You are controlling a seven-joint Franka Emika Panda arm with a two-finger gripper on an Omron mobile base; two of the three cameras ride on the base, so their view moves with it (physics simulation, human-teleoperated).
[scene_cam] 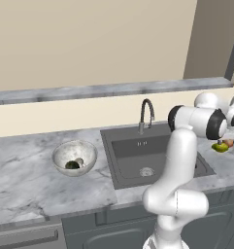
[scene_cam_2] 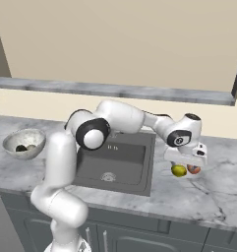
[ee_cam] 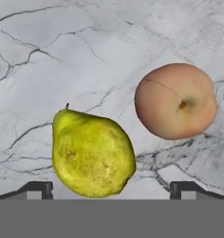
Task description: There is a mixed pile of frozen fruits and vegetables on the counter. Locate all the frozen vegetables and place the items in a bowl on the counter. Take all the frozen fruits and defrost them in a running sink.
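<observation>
Two frozen fruits lie side by side on the counter (ee_cam: 62,46) right of the sink (scene_cam: 138,160): a yellow-green pear-like one (ee_cam: 92,153) (scene_cam_2: 178,171) (scene_cam: 219,147) and a reddish-orange round one (ee_cam: 175,101) (scene_cam_2: 192,170) (scene_cam: 228,143). My gripper (ee_cam: 112,189) (scene_cam_2: 185,165) hangs just above them, open, its fingertips (ee_cam: 39,188) standing either side of the yellow-green fruit without touching it. Left of the sink (scene_cam_2: 115,157) sits the speckled bowl (scene_cam: 58,153) (scene_cam_2: 12,140). It holds the frozen vegetables: a dark green lump (scene_cam: 71,165) and a tan piece (scene_cam: 80,161).
A gooseneck faucet (scene_cam: 146,114) stands behind the basin, and no water shows from it. A marble ledge (scene_cam: 113,90) runs along the wall above the counter. My white arm (scene_cam_2: 125,118) reaches across over the sink.
</observation>
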